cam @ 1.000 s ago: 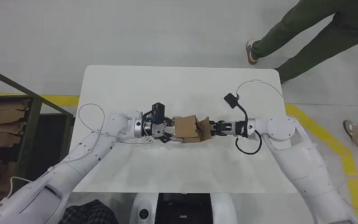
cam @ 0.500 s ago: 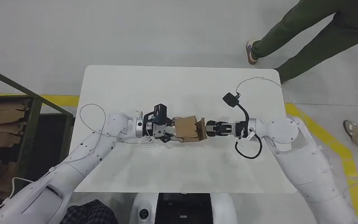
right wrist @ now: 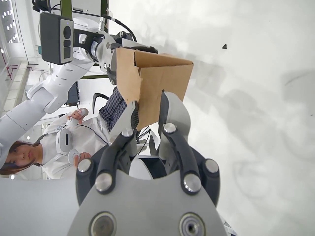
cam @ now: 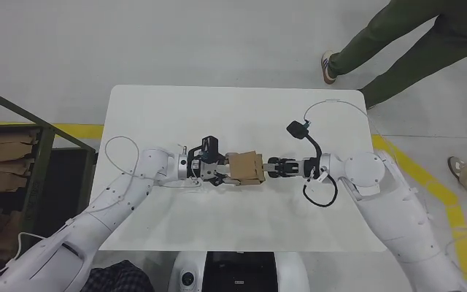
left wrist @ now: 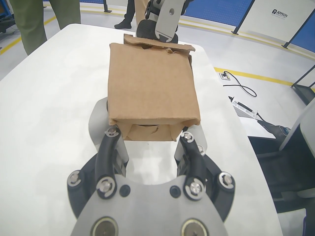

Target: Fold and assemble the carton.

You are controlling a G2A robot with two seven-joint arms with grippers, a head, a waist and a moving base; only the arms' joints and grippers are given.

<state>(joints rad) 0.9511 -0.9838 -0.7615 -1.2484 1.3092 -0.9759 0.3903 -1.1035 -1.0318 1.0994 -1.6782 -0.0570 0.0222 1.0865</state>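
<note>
At opposite ends of the carton (cam: 244, 168), your left gripper (left wrist: 151, 124) clamps one end and your right gripper (right wrist: 149, 101) is part open at the other; it looks like light, crushable card, so hold near creases.

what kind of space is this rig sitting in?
Likely a factory-style robotics test floor: yellow floor lines, blue partition panels, and a rack of flat cardboard beside the white table where the carton is held.

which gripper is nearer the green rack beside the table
Left. The left gripper holds the carton end facing the green rack; the right gripper is at the carton's far end.
</note>
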